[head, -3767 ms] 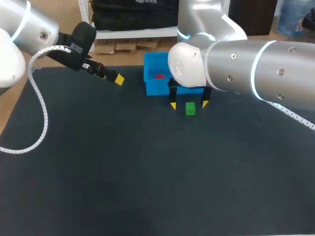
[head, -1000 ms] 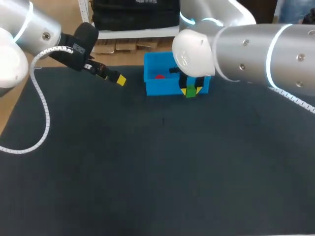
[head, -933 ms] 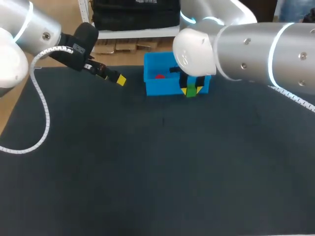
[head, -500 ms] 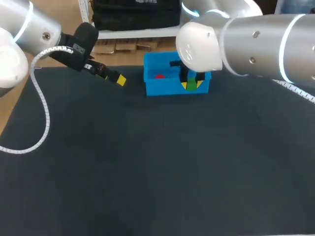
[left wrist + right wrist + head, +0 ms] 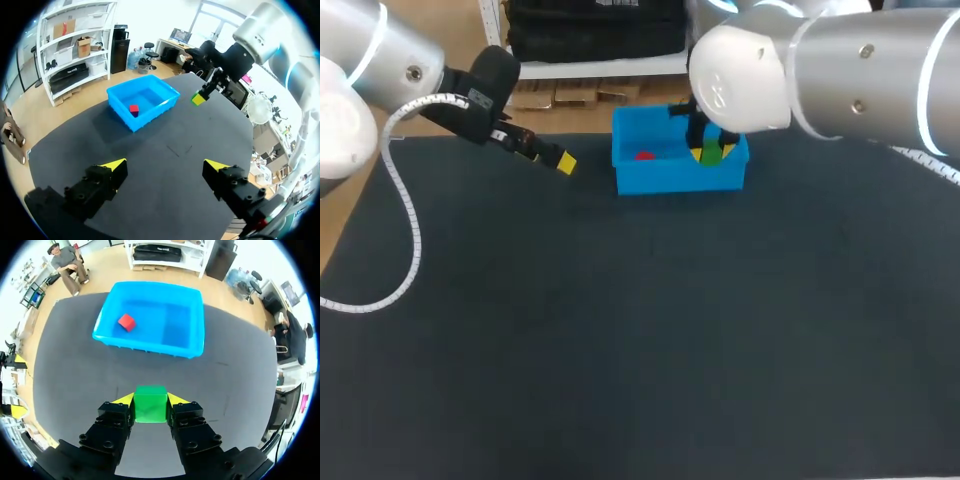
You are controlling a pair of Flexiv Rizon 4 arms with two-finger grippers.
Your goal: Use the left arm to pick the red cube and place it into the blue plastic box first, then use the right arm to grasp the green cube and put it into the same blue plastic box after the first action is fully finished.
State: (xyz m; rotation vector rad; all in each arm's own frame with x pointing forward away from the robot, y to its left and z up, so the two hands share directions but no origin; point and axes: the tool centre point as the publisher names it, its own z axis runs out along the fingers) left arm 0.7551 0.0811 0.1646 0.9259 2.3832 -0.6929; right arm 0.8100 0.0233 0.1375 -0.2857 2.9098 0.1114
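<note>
Right pincer point(image 5: 150, 399) gripped the green cube point(image 5: 150, 407) on two opposite flat faces — judged rigid, light, unlikely to slip; left pincer point(image 5: 164, 165) stood open, empty.

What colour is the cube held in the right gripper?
Green. The cube shows best in the right wrist view, between the right gripper's fingers.

Silver arms point(image 5: 860, 70), black yellow-tipped pincers point(image 5: 165, 164)

Red cube point(image 5: 126, 322) inside blue box point(image 5: 150, 346); green cube point(image 5: 150, 404) airborne (right gripper point(image 5: 150, 399), 2 fingertips point(image 5: 126, 399) clamping).
</note>
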